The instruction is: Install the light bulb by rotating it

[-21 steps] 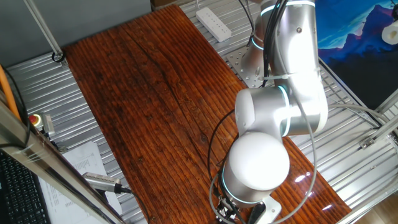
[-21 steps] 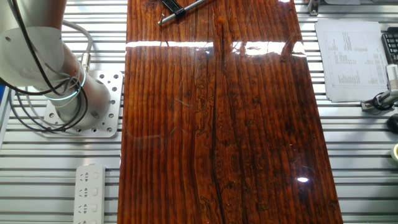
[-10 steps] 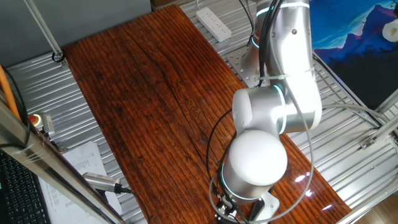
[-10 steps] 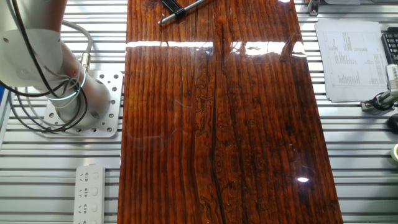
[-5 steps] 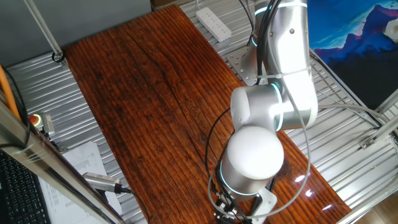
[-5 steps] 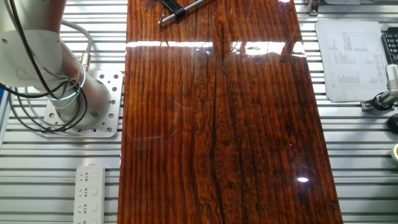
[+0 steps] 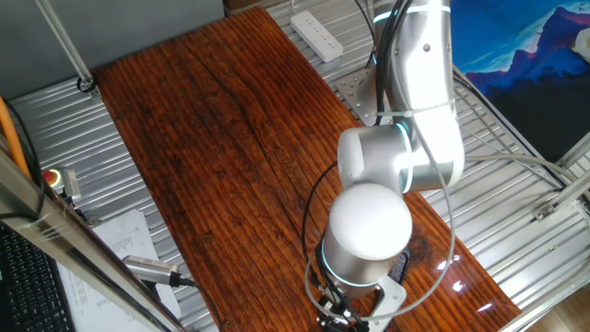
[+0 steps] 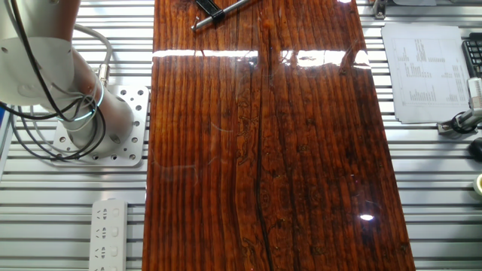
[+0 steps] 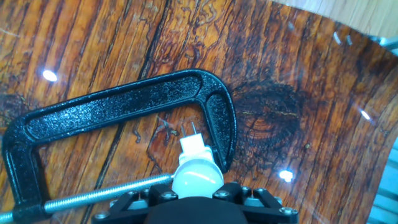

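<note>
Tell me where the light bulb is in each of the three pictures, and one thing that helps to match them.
One fixed view: not visible; the robot arm covers that bottom part of the wooden table.
The other fixed view: not in the picture.
Hand view: the light bulb is at bottom centre, beside the inner curve of the black clamp.
Shared landmark: the dark red wooden table top appears in all three.

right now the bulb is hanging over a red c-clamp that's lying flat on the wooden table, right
Not quite: the clamp is black, not red. The hand view shows it lying flat on the wooden table, with the light bulb at the end effector just above the clamp's open side, near its threaded screw. Whether the bulb touches anything cannot be told.
</note>
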`<state>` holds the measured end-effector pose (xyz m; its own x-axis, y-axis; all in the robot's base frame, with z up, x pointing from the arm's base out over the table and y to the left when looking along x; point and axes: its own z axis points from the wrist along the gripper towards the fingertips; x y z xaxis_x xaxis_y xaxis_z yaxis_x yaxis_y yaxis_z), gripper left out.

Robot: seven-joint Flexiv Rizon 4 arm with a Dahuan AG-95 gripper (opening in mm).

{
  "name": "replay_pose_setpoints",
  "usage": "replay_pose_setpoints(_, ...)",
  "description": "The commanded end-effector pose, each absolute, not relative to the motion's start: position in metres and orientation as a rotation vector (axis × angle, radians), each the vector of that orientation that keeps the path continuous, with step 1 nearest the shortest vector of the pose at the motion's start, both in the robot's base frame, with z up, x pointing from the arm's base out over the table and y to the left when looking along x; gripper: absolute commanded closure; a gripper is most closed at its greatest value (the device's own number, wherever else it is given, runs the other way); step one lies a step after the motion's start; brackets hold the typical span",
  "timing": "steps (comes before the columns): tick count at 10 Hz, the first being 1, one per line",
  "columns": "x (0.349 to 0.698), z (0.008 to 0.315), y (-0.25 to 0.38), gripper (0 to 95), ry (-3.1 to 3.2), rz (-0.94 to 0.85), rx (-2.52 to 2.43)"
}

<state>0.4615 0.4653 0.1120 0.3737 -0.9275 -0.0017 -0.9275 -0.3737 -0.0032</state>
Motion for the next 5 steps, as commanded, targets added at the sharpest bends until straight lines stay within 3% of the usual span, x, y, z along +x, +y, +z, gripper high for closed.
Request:
replay_pose_setpoints(1, 0.4638, 0.1113, 0.4678, 38.0, 1.747, -0.013, -2.619)
replay_pose_setpoints(5, 0.4644, 0.1115, 0.4683, 38.0, 1.633, -0.032, -2.684)
